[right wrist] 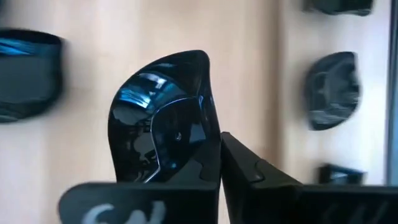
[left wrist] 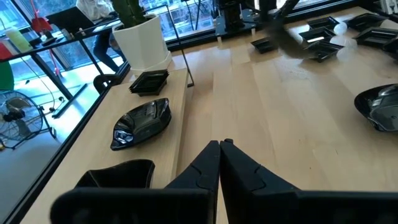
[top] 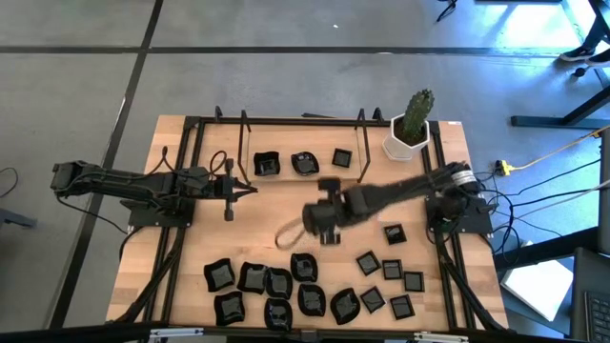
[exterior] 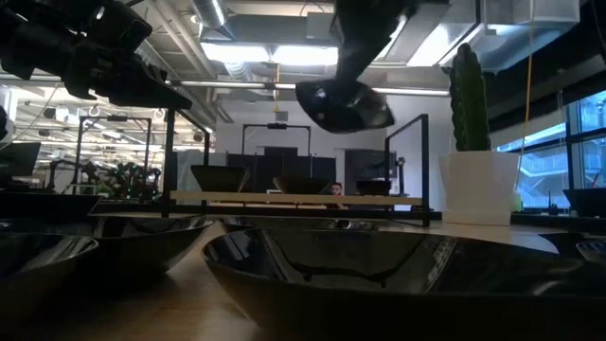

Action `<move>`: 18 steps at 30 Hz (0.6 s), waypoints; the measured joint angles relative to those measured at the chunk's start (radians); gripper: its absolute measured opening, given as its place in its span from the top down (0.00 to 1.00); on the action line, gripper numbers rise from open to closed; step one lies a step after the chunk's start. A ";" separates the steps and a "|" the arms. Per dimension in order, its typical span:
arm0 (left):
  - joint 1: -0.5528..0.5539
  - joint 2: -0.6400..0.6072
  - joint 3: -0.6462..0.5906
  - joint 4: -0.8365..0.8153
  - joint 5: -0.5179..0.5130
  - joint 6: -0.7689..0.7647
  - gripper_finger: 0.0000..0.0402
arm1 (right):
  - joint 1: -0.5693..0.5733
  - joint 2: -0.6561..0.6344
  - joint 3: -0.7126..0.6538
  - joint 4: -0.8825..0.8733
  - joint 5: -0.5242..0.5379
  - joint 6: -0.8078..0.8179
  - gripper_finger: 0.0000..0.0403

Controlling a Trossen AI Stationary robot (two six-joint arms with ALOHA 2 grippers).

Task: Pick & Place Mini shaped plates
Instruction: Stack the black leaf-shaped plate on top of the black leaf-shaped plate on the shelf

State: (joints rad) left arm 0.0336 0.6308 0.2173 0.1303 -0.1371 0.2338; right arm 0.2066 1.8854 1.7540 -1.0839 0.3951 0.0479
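- A white hexagonal pot point(top: 408, 143) with a cactus point(top: 416, 112) stood at about one o'clock on the wooden table point(top: 181, 286), beside a black frame point(top: 286, 122) running along the far edge
- Three mini shaped plates point(top: 302, 163) lay in a row at twelve o'clock; a crowd of others filled the near edge from about seven to five o'clock, with small flat squares point(top: 392, 270) toward four o'clock
- The left gripper point(top: 250, 190) waited at about ten o'clock, over bare wood, its fingers pressed together and holding nothing
- The right gripper point(top: 326, 229) hung near the table's centre, clamped tight on the rim of a rounded leaf-like plate point(right wrist: 163, 127)
- The high view blurred that plate; the right wrist view showed it clearly, glossy and tilted up against the fingers
- The low view showed the held plate point(exterior: 343, 105) lifted clear above the table, with nothing beneath touching it
- The left wrist view showed the pot point(left wrist: 142, 40), a flat square point(left wrist: 149, 81) and a leaf-like plate point(left wrist: 142, 122) close by
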 joint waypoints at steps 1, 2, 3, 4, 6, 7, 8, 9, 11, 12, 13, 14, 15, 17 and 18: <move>0.000 0.000 0.000 0.000 0.000 0.000 0.99 | -0.037 0.000 0.010 -0.003 -0.021 -0.049 0.99; 0.000 0.000 0.000 0.000 0.000 0.000 0.99 | -0.076 0.000 0.018 0.003 -0.046 -0.098 0.99; 0.000 0.000 0.000 0.000 0.000 0.000 0.99 | -0.117 0.000 0.026 0.014 -0.076 -0.141 0.99; 0.000 0.000 0.000 0.000 0.000 0.000 0.99 | -0.158 0.000 0.033 0.029 -0.106 -0.183 0.99; 0.000 0.000 0.000 0.000 0.000 0.009 0.99 | -0.237 0.000 0.041 0.069 -0.161 -0.264 0.99; 0.000 0.000 0.000 0.000 0.000 0.012 0.98 | -0.273 0.000 0.042 0.096 -0.190 -0.300 0.99; 0.000 0.000 0.000 0.000 0.000 0.013 0.98 | -0.307 0.000 0.042 0.120 -0.217 -0.333 0.99; 0.000 0.000 0.000 0.000 -0.002 0.013 0.98 | -0.339 0.000 0.042 0.139 -0.242 -0.361 0.99; 0.000 0.000 0.000 0.000 -0.008 0.023 0.98 | -0.396 0.000 0.042 0.174 -0.281 -0.391 0.99; 0.000 0.000 0.000 0.001 -0.012 0.030 0.98 | -0.421 0.000 0.042 0.186 -0.287 -0.396 0.99; 0.000 0.000 0.000 0.002 -0.020 0.036 0.99 | -0.444 0.004 0.042 0.195 -0.291 -0.402 0.99; 0.000 0.000 0.000 0.005 -0.027 0.039 0.99 | -0.462 0.008 0.043 0.199 -0.293 -0.409 0.99; 0.001 0.000 0.000 0.008 -0.032 0.039 0.99 | -0.480 0.013 0.043 0.196 -0.293 -0.417 0.99; 0.001 0.000 0.000 0.013 -0.037 0.039 0.99 | -0.505 0.028 0.043 0.195 -0.296 -0.422 0.99; 0.001 0.000 0.000 0.018 -0.037 0.039 0.99 | -0.514 0.037 0.043 0.195 -0.306 -0.422 0.99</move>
State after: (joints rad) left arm 0.0341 0.6304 0.2173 0.1481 -0.1738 0.2726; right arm -0.3074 1.9222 1.7966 -0.8886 0.0888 -0.3744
